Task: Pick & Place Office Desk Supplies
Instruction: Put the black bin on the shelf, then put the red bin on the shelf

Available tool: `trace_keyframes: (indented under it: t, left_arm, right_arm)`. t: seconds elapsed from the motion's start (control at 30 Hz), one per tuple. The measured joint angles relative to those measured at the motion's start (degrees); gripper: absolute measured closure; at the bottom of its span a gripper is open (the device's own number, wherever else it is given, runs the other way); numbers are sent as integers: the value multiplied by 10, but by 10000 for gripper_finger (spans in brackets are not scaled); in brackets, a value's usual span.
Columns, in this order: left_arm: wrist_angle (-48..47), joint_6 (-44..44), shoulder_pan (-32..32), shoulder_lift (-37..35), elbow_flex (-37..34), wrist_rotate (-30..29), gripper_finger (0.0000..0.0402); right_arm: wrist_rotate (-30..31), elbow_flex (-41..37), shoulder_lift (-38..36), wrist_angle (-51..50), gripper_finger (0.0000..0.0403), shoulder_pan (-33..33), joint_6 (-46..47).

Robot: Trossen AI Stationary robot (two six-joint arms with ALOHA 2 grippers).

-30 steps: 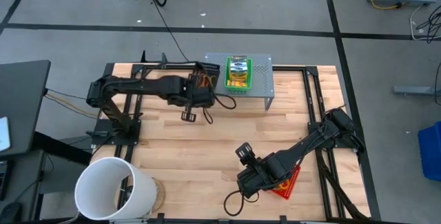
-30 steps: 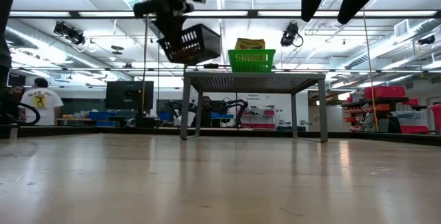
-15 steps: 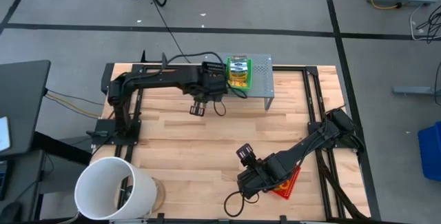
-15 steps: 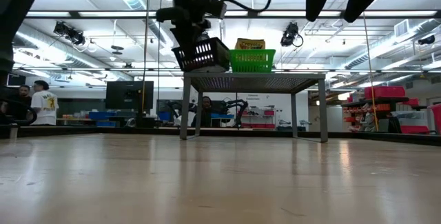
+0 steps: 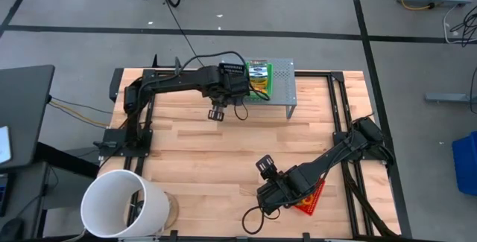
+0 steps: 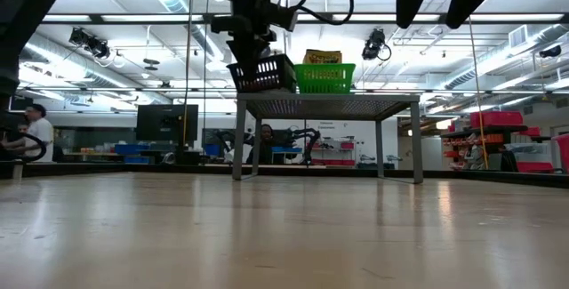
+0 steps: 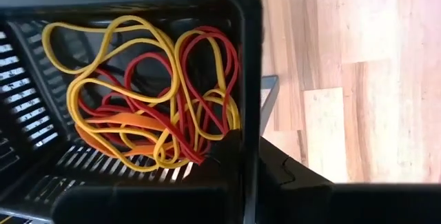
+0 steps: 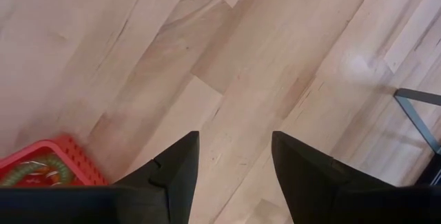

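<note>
My left gripper (image 5: 227, 86) is shut on a black mesh tray (image 6: 262, 74) that holds yellow, red and orange rubber bands (image 7: 145, 100). The tray is over the left end of the grey perforated stand (image 6: 327, 104), right beside a green mesh tray (image 6: 324, 78). The green tray stands on the stand's top and carries a yellow-green crayon box (image 5: 258, 76). My right gripper (image 8: 231, 176) hangs open over bare wood near the table's front right, beside a red mesh tray (image 5: 311, 197) that lies flat on the table. My left gripper pinches one side wall of the black tray at its rim (image 7: 242, 131), close to a corner. One finger (image 7: 227, 151) is inside the tray and the other outside. The fingers come steeply from above. The tray sits slightly tilted at the stand's top; whether its bottom touches the stand I cannot tell.
A big white bucket (image 5: 119, 203) stands upright at the table's front left corner. The stand (image 5: 287, 86) fills the far middle of the table. Bare wood lies between the two arms. A person (image 6: 36, 124) shows far off in the room behind the table.
My left gripper has carried the black tray toward the table's right and far edge, down to the stand's top beside the green tray. The tray was tipped more steeply a second ago and is now nearly level.
</note>
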Motion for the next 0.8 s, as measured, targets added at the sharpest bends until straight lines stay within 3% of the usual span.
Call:
trace_keyframes:
  t: [0.33,0.8]
  left_arm:
    - [-1,18,-5,-1,-1,-43,344]
    - [-5,29,-20,-6,102,-22,213]
  right_arm:
    - [0,0,0,0,213,0,4]
    - [-8,0,0,-1,213,0,16]
